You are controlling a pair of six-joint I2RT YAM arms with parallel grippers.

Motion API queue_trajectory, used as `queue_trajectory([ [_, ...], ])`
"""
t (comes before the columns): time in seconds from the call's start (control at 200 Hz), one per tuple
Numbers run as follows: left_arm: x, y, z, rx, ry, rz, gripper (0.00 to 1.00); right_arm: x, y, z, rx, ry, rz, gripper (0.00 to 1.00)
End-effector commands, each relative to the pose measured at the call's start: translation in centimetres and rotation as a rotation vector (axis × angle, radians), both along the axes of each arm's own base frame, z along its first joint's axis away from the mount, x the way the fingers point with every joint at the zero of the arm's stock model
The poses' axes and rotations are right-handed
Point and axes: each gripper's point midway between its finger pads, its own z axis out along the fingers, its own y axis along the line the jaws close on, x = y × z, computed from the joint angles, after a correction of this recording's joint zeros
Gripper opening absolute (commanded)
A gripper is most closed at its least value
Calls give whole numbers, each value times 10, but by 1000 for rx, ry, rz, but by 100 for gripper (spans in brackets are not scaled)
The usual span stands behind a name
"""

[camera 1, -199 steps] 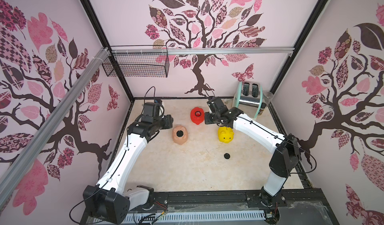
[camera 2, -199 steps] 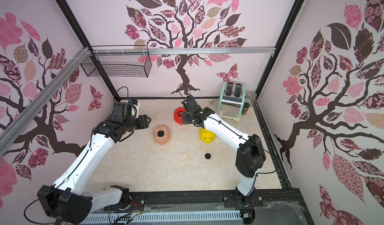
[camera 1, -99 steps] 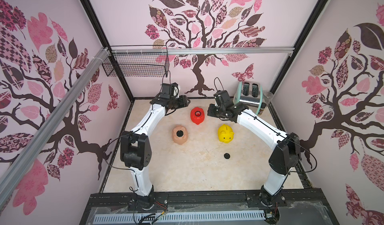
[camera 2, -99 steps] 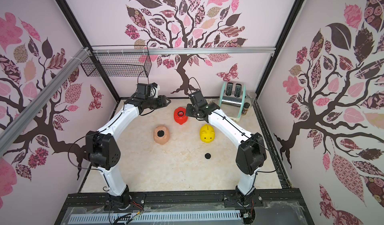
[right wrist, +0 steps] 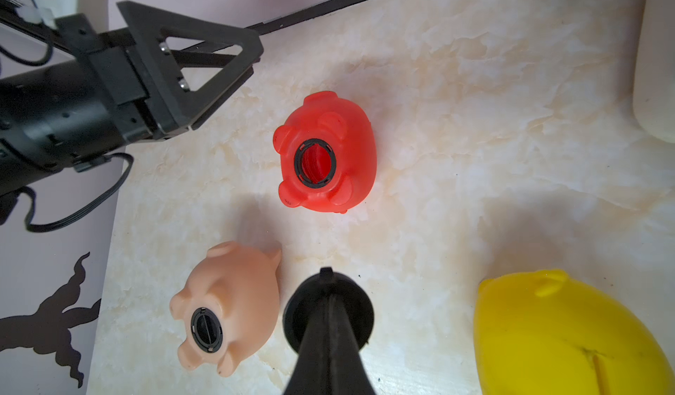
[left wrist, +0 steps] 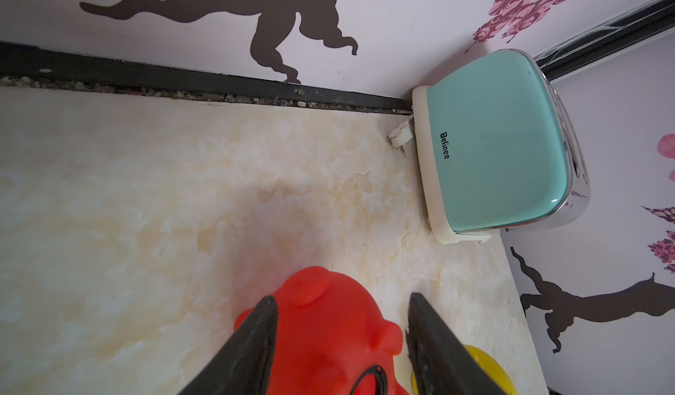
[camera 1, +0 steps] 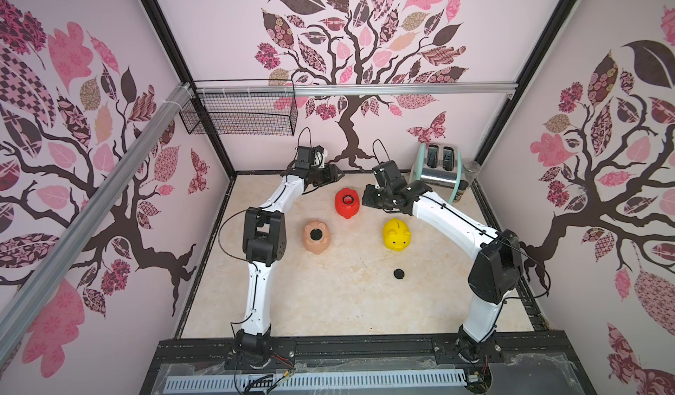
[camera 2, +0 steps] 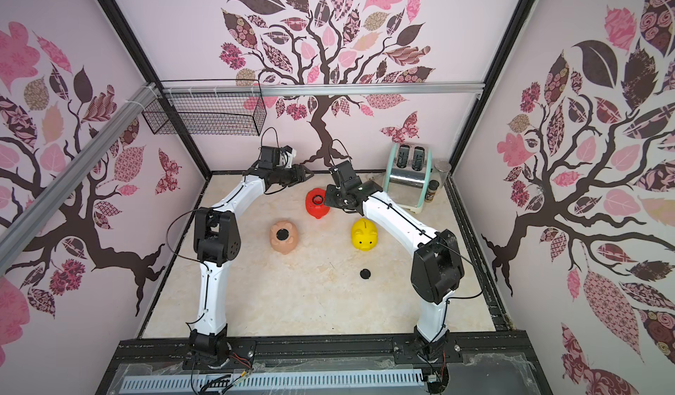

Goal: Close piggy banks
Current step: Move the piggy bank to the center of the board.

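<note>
Three piggy banks lie on the marble table. The red pig (camera 1: 347, 203) (right wrist: 328, 155) is belly up, and its round hole is open inside a black ring. Also belly up, the peach pig (camera 1: 316, 236) (right wrist: 233, 301) has a black plug in its hole. The yellow pig (camera 1: 397, 234) (right wrist: 566, 338) stands upright. My left gripper (camera 1: 339, 174) (left wrist: 342, 298) hangs open just behind and left of the red pig, touching nothing. My right gripper (camera 1: 368, 198) (right wrist: 328, 301) is shut on a black plug (right wrist: 303, 312), right of the red pig and above the table.
A second black plug (camera 1: 399, 274) lies loose on the table in front of the yellow pig. A mint toaster (camera 1: 436, 170) (left wrist: 493, 144) stands in the back right corner with a spice jar (camera 1: 463, 189) beside it. A wire basket (camera 1: 241, 115) hangs on the back left wall.
My left arm has swung from the table's left side, near the peach pig, round to the back beside the red pig. The right gripper has stayed shut on its plug.
</note>
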Motion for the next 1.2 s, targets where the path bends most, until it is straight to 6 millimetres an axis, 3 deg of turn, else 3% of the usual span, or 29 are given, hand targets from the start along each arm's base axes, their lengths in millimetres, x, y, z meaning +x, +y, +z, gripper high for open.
queue_trajectory([
  [0.0, 9, -9, -4, -42, -8, -29, 62, 0, 0, -9, -7, 22, 1, 0],
  [0.235, 15, -13, -36, -49, 37, -28, 64, -5, -2, -16, -16, 35, 10, 0],
  [0.45, 1, -32, -58, -48, 78, -67, 63, -8, -2, -19, -14, 45, 14, 0],
  [0.585, -7, -34, -67, -43, 101, -74, 62, -10, -3, -21, -15, 50, 17, 0],
  [0.77, -26, -33, -79, -23, 142, -83, 61, -11, -3, -20, -10, 52, 19, 0],
  [0.88, -35, -32, -73, -24, 140, -86, 61, -12, -2, -20, -5, 54, 21, 0],
  [0.91, -44, -31, -84, -17, 169, -88, 60, -12, -2, -19, -3, 55, 20, 0],
  [1.195, -80, -37, -89, -26, 220, -94, 60, -20, -1, -29, 13, 92, 31, 0],
])
